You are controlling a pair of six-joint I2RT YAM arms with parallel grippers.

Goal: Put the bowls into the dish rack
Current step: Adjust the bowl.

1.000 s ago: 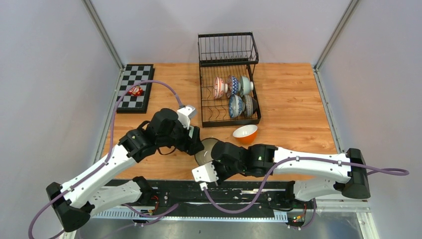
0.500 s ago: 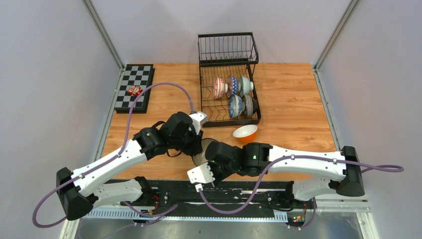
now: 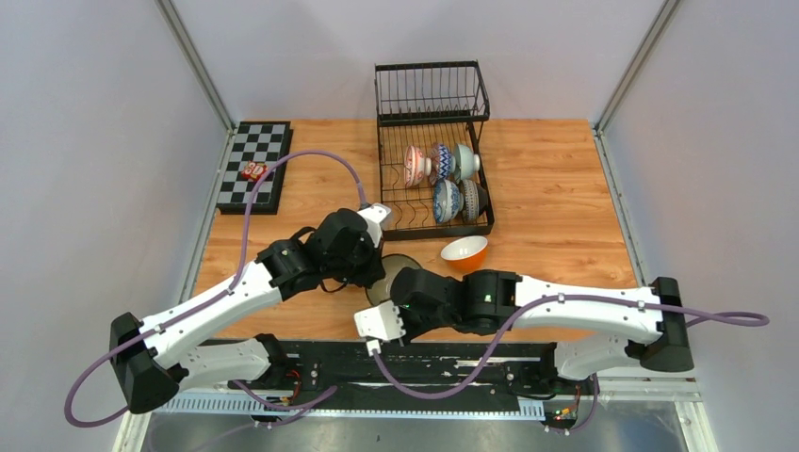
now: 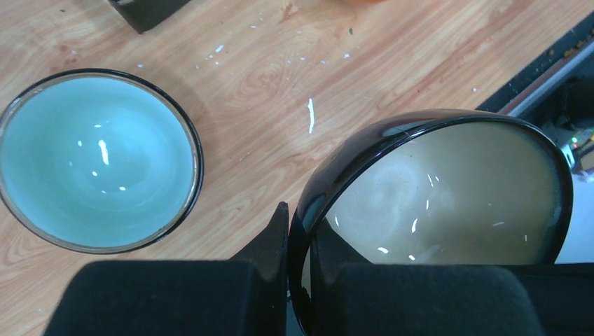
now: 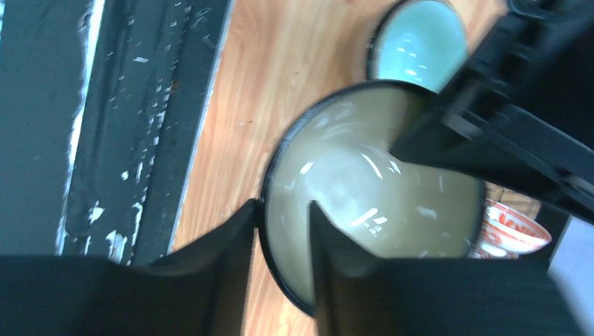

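Note:
Both grippers meet at a cream dark-rimmed bowl (image 3: 391,271), tilted just above the table's near edge. My left gripper (image 4: 300,220) is shut on its rim (image 4: 448,189), one finger outside and one inside. My right gripper (image 5: 284,205) straddles the opposite rim of the cream bowl (image 5: 371,196), open, with a gap at the inner finger. A pale green bowl (image 4: 91,161) sits upright on the wood beside it. An orange bowl (image 3: 464,252) lies in front of the black dish rack (image 3: 388,179), which holds several bowls on edge (image 3: 441,162).
A red-and-white bowl (image 5: 515,227) shows partly at the right edge of the right wrist view. A checkerboard (image 3: 252,151) with a small red object (image 3: 252,171) lies at the back left. The black base rail (image 3: 452,363) runs along the near edge.
My left arm reached right to the cream bowl and its jaws closed on the rim. My right gripper's jaws, shut on the rim before, have parted.

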